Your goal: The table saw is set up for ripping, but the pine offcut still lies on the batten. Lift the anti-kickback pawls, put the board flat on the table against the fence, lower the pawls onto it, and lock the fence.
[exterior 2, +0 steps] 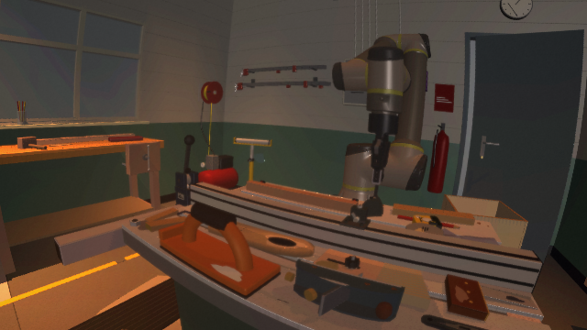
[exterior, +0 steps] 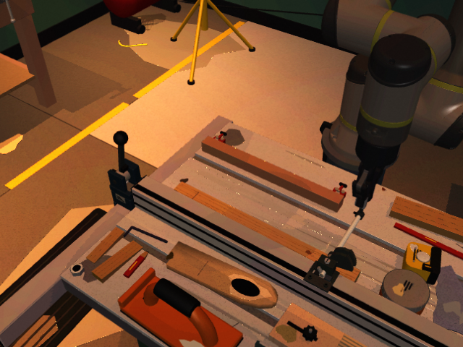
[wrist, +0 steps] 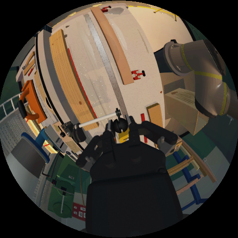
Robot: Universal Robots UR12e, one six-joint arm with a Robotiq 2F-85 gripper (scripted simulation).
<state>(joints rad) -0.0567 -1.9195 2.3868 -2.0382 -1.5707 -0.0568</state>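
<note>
The near end of the pine board (exterior: 258,226) is partly hidden under the black pawl assembly (exterior: 333,266), which sits on the fence. The board (wrist: 69,80) lies flat on the saw table along the fence (exterior: 239,242). A white lever rod (exterior: 349,231) rises from the pawls and ends in a small black knob (wrist: 120,124), which my gripper (exterior: 359,210) clamps at a spot above the table's right part. The batten (exterior: 273,173) lies bare, held by two red clamps. The fence lock lever (exterior: 121,155) with its black ball stands upright at the fence's far left end.
The fence rail (exterior 2: 367,236) runs the length of the table. In front of it lie an orange push block (exterior: 175,310), a wooden push stick (exterior: 220,276) and small offcuts. Right of the pawls stand a grey round tin (exterior: 405,291), a yellow tool (exterior: 422,259) and a spare board (exterior: 426,216).
</note>
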